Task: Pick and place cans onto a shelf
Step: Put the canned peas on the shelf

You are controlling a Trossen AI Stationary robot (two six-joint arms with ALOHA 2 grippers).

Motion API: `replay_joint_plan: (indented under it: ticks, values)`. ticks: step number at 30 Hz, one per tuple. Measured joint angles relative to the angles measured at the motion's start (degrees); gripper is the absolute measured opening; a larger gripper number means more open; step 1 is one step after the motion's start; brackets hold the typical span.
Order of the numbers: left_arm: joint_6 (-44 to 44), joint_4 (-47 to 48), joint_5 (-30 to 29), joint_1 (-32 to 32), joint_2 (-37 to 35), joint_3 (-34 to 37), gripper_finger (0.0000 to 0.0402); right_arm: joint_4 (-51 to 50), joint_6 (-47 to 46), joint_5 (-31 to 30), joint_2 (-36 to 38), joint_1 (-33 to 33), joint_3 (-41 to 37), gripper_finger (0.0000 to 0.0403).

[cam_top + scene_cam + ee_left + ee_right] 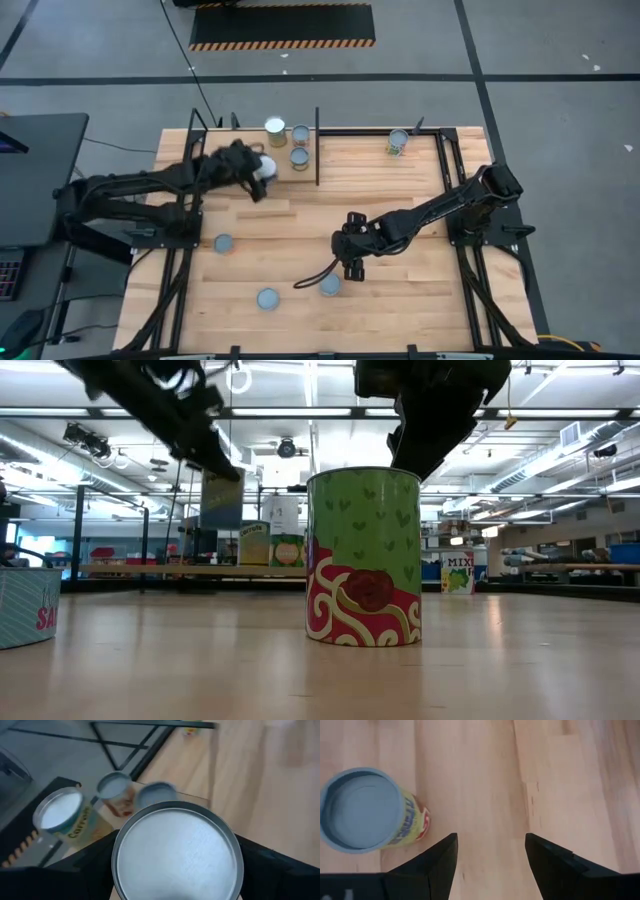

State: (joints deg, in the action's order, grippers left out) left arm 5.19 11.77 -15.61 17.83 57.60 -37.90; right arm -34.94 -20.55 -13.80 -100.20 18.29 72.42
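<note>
left gripper: over the shelf, pinching a can between wide-set fingers, just beside three cans already standing there.
step: setting the held can down on the shelf.
how: lower it straight and level into the free spot, clear of its neighbours, then release.
right gripper: fingers spread, empty, hovering beside a table can.
left on table: three more cans.
</note>
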Motion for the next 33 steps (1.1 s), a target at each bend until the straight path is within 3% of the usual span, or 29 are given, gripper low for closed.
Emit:
replay_joint_plan:
  ticks: [2,6,12,19,33]
  values:
    - [1.47,-3.57,5.77,4.83,0.59,0.84,0.0322,0.51,-0.31,0.00,0.00,0.32,0.00,0.0240]
    - [4.66,-7.93,11.60,12.70,4.55,0.86,0.0323,0.62,-0.31,0.17,0.00,0.52,0.02,0.0240]
    - [7.19,-13.43,18.56,18.16,11.18,0.82,0.0324,0.55,-0.31,1.12,0.00,0.50,0.02,0.0240]
    - [7.51,-16.64,18.24,19.58,16.44,0.84,0.0325,0.48,-0.13,1.53,0.00,0.50,0.02,0.0240]
    - [2.95,-18.10,18.36,19.84,16.65,0.82,0.0325,0.49,-0.48,1.73,0.00,0.50,0.02,0.0240]
